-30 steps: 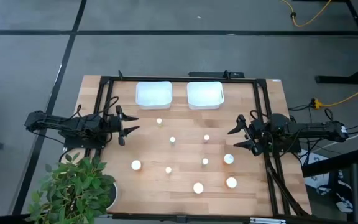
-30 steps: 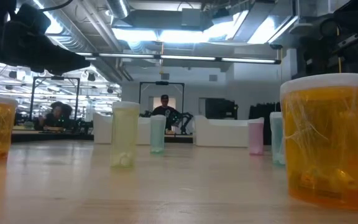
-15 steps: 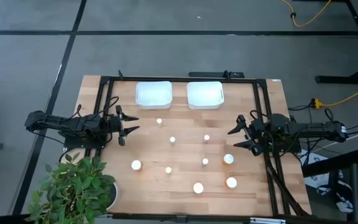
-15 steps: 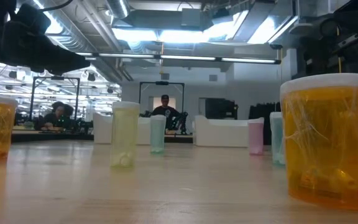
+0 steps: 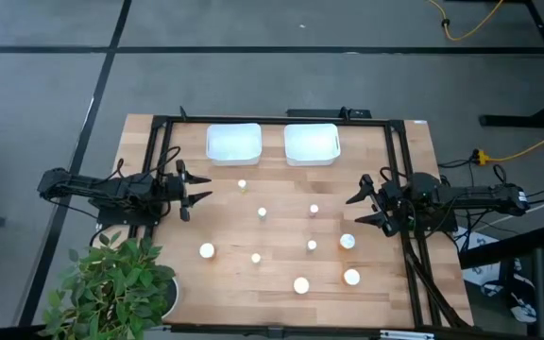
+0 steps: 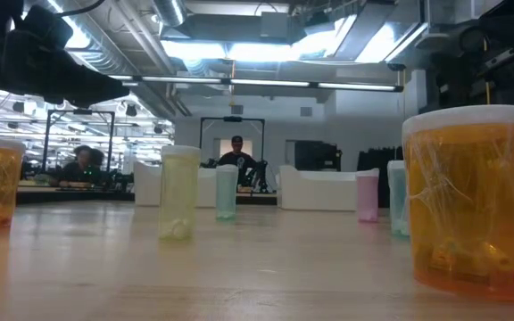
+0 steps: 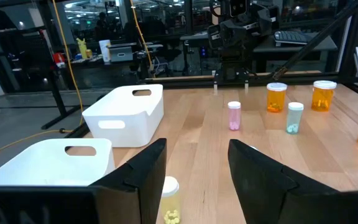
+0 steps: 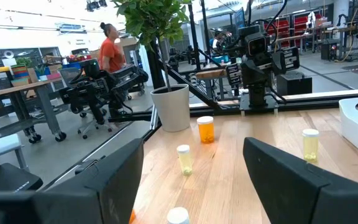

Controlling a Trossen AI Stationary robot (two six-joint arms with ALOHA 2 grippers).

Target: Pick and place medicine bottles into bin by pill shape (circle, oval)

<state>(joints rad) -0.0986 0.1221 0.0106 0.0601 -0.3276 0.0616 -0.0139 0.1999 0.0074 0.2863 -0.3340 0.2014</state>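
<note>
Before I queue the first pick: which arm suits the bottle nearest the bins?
Left. Its open end effector sits near that bottle, with the bins close behind; the right end effector waits farther off.

table (image 5: 281, 236): pale smooth wood | bins (image 5: 233, 143): matt white plastic | medicine bottles (image 6: 468, 201): glossy translucent plastic

Two dark, slender jointed arms, black throughout. Left gripper (image 5: 199, 188) and right gripper (image 5: 358, 209) each end in two tapering black fingers (image 7: 143, 169), flat-faced and matte.
</note>
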